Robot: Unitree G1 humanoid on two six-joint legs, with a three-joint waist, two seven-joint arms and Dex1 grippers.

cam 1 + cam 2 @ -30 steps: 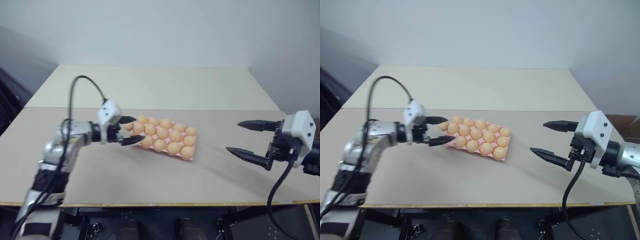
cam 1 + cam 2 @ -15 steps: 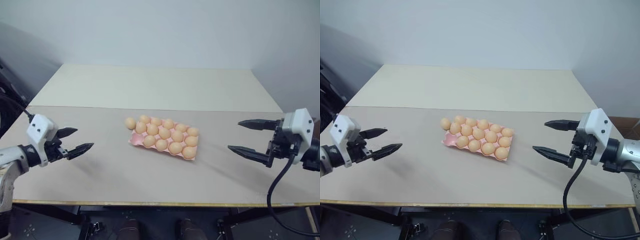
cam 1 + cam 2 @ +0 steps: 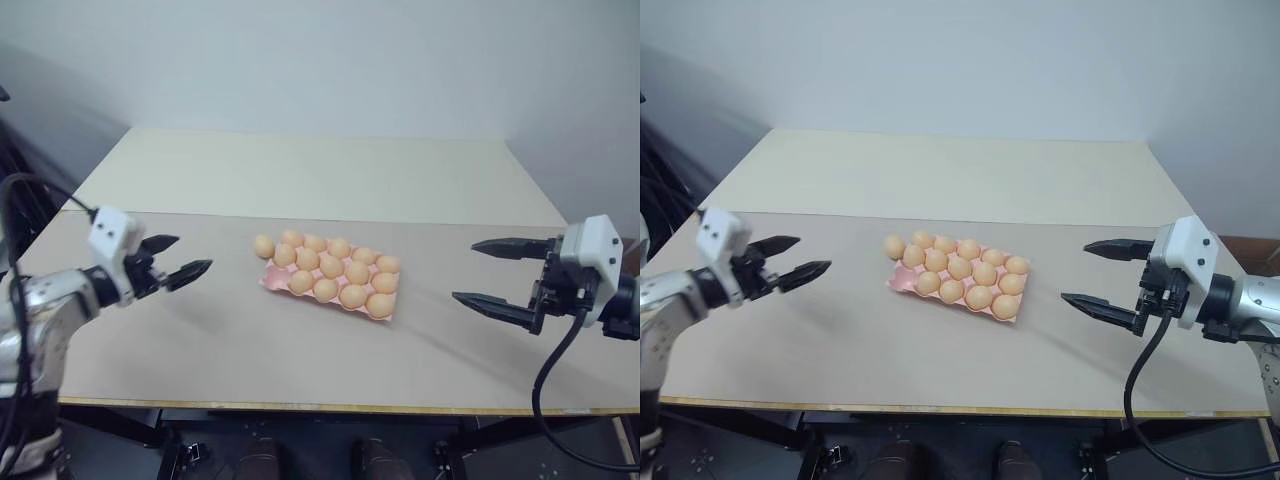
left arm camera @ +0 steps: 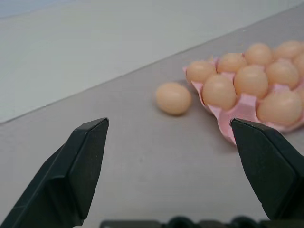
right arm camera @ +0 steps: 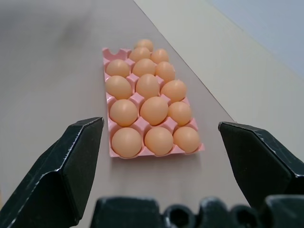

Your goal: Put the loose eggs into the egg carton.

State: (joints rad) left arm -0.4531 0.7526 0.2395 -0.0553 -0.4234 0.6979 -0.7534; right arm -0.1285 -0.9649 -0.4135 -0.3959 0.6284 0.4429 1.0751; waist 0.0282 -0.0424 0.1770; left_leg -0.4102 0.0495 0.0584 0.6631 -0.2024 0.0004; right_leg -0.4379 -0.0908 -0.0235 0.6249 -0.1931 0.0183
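Withdrawn from the egg carton (image 3: 330,292) since a second ago, left gripper (image 3: 185,257) hovers well to its left, jaws apart, empty. One loose egg (image 4: 173,98) lies on the table (image 3: 300,180) just beside the carton's far-left corner. Right gripper (image 3: 495,274) unchanged, jaws apart
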